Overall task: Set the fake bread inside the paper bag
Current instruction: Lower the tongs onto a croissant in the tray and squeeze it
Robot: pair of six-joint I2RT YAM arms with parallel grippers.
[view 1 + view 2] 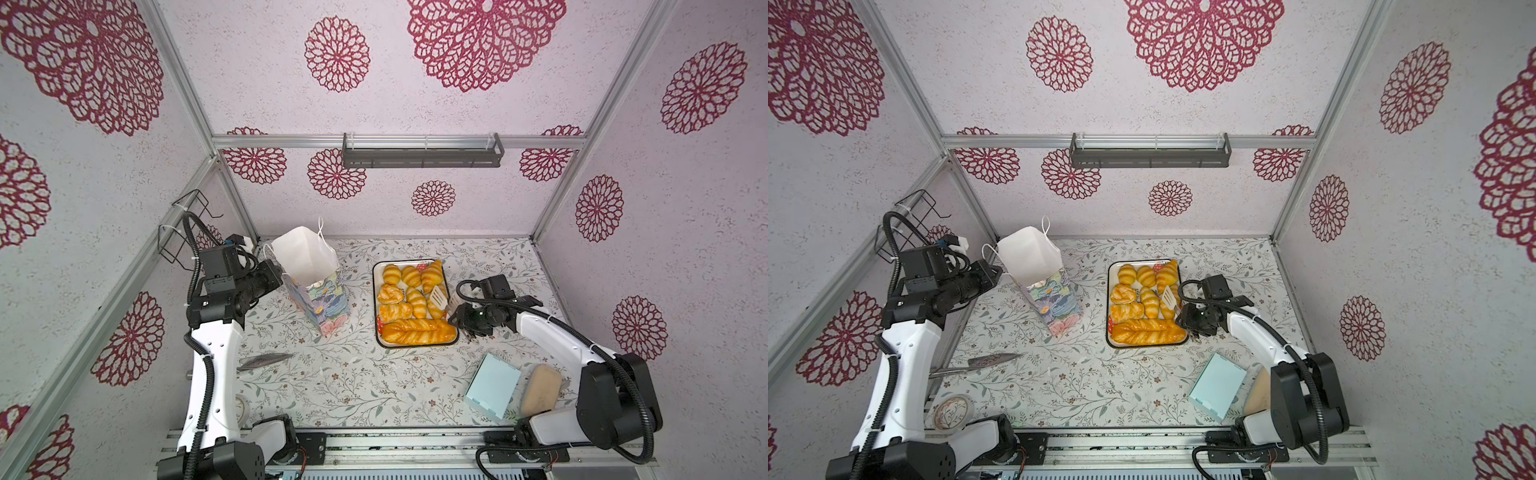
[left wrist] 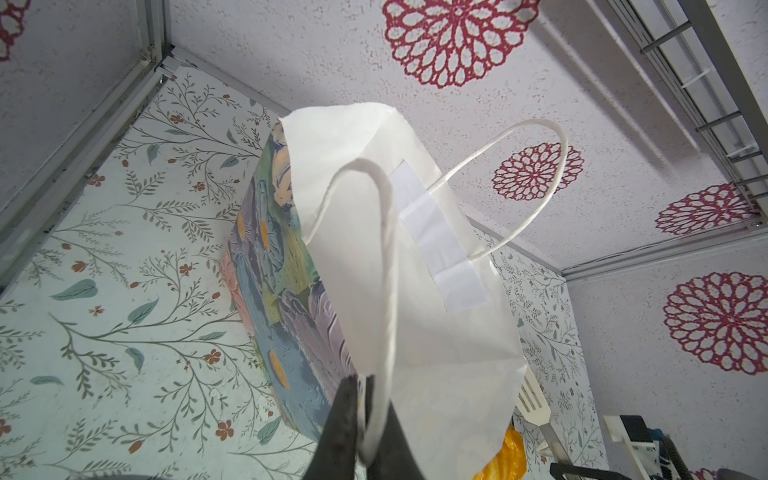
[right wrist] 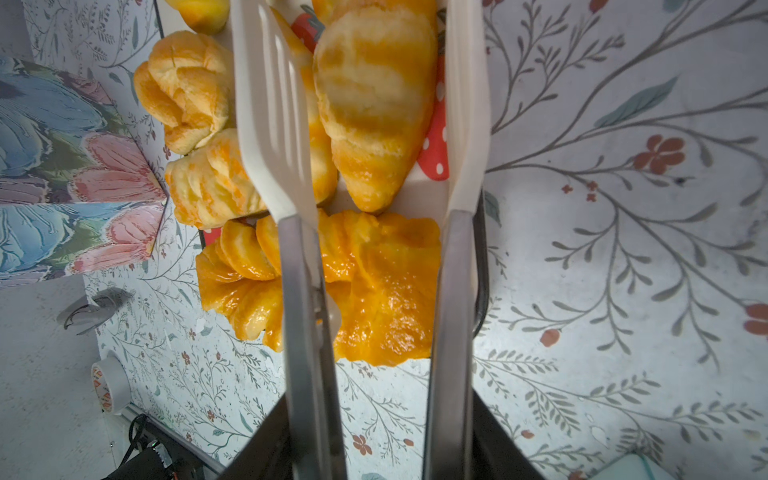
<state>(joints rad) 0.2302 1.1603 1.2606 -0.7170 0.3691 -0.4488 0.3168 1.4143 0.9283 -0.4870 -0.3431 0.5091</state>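
Top views are both showing a tabletop (image 1: 353, 386) papered in a leafy floral print, sitting inside a booth whose pale walls (image 1: 337, 104) are carrying crimson rosettes. A grey shelf (image 1: 422, 157) is hanging on the back rail.

The paper bag (image 1: 316, 299) is standing open at back left, between the left gripper (image 1: 276, 272) and a white tray (image 1: 415, 344). That gripper is pinching the bag's near cord handle (image 2: 388, 291) tight.

The fake bread (image 1: 409, 291) is lying crowded on the tray, with the braided loaf (image 1: 417, 331) along its near edge. The right gripper (image 1: 455, 316) is clamping tongs (image 1: 438, 296), whose spread white heads are sitting either side of a croissant (image 3: 374, 104) in the right wrist view.

A light blue box (image 1: 492, 388) and a beige piece (image 1: 540, 388) are lying front right, and a cake server (image 1: 264, 360) and tape roll (image 1: 953, 411) front left.
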